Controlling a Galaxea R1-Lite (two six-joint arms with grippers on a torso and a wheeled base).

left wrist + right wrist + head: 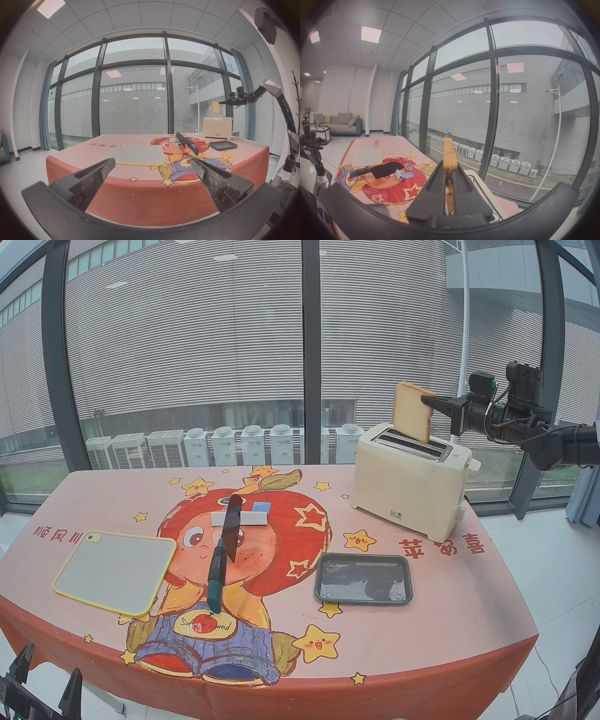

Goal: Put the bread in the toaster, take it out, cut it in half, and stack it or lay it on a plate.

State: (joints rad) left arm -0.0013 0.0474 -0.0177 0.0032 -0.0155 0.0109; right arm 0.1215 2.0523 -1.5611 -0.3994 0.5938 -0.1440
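A slice of bread (411,411) hangs upright just above the slots of the cream toaster (409,480) at the table's back right. My right gripper (428,402) is shut on the slice's edge; the bread (449,157) stands pinched between the fingers (434,184). A knife (224,550) with a blue handle leans on a white holder (239,518) at the table's middle. The dark plate (364,579) lies in front of the toaster. My left gripper (153,178) is open and empty, low off the table's front left corner.
A cutting board (114,564) with a yellow rim lies at the front left of the table (437,621). Window frames stand close behind the toaster. Bare cloth stretches between the board, knife and plate.
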